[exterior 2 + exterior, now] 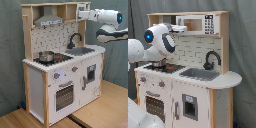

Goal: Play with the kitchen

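No readable text, brand or nos. anywhere; microwave (pixel 198 24) keypad on the kitchen (pixel 203 75) shows only blurred dark marks in the first exterior view, nothing legible; none legible in the second exterior view either
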You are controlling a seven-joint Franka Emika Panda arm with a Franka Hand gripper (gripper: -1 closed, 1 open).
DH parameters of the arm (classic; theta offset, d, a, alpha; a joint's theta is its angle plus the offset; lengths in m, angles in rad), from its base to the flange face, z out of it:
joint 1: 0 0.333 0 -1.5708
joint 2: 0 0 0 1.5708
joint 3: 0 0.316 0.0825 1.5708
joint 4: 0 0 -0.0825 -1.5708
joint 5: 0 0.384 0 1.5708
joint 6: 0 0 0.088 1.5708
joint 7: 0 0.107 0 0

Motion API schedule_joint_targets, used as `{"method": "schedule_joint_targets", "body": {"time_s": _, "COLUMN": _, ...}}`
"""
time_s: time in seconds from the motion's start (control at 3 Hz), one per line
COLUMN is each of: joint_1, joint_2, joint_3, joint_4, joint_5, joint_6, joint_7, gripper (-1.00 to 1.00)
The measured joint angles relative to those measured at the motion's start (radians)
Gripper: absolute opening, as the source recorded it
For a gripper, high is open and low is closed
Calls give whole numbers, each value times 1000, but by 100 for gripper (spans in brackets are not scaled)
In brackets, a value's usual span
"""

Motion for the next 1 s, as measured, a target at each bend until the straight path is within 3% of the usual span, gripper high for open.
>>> {"method": "schedule_joint_targets", "body": {"time_s": 0.33, "joint_1": 5, "joint_2": -5, "joint_3": -2, "joint_4": 1, "joint_5": 0, "joint_6": 0, "joint_7": 0, "gripper": 100}}
{"method": "schedule_joint_targets", "body": {"time_s": 0.67, "joint_1": 40, "joint_2": -85, "joint_3": -58, "joint_4": 0, "joint_5": 1, "joint_6": 5, "joint_7": 2, "gripper": 100}}
{"method": "schedule_joint_targets", "body": {"time_s": 1.0, "joint_1": 39, "joint_2": -171, "joint_3": -97, "joint_4": 47, "joint_5": 5, "joint_6": 9, "joint_7": 35, "gripper": 100}}
